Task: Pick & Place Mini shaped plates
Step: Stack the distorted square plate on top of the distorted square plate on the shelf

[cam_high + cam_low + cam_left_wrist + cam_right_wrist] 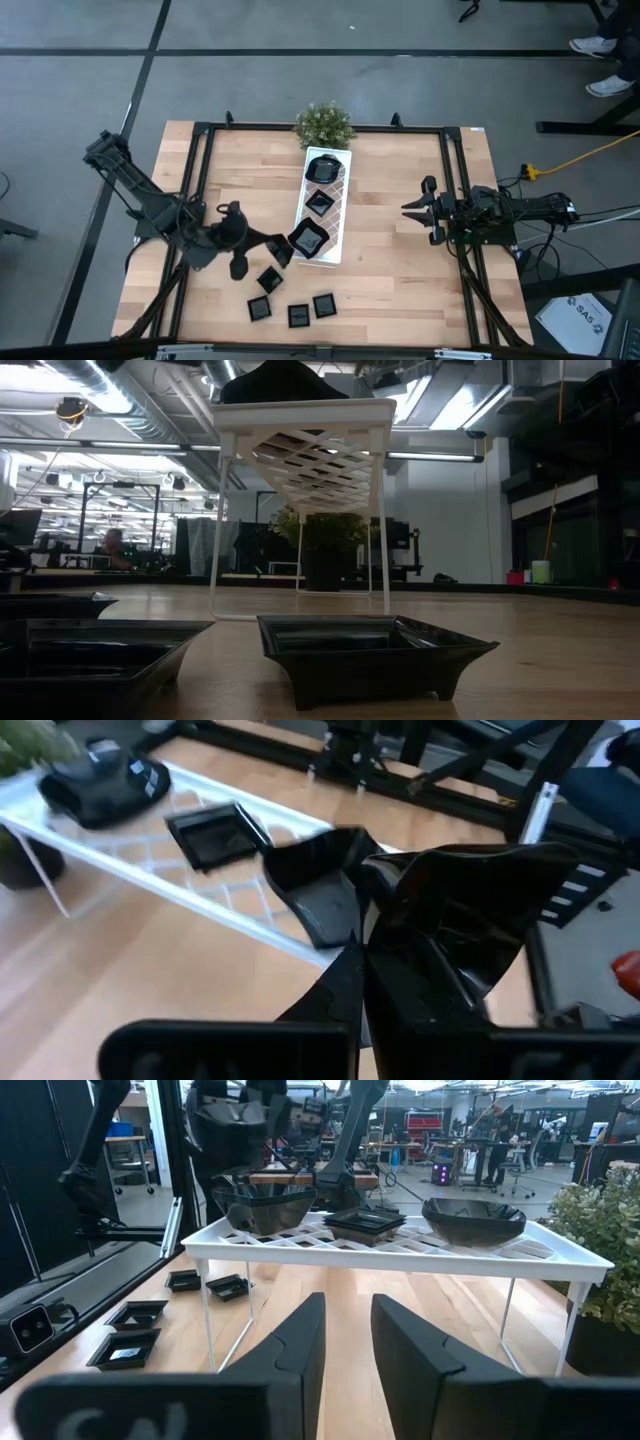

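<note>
The mini shaped plates are small glossy black dishes. A round one (323,167) and a square one (320,203) rest on the white lattice tray (343,195), which stands on thin legs. Several more (298,316) lie flat on the wood near the table's near edge, and two of them (375,650) fill the low view's foreground. My left gripper (262,238) is shut on another dish (308,240) just left of the tray's near end. My right gripper (415,210) waits open to the tray's right, holding nothing. My left gripper pinches the black dish by its rim (345,880) on the side toward the table's left, one finger (400,935) inside the bowl and one outside. The fingers come slanting down from the left. The dish (265,1205) is in the air beside the tray.
A small green potted plant (323,124) stands at the tray's far end. A black frame (200,160) runs round the tabletop. Bare wood (390,280) lies between the tray and my right arm. A person (112,545) shows far off in the room.
</note>
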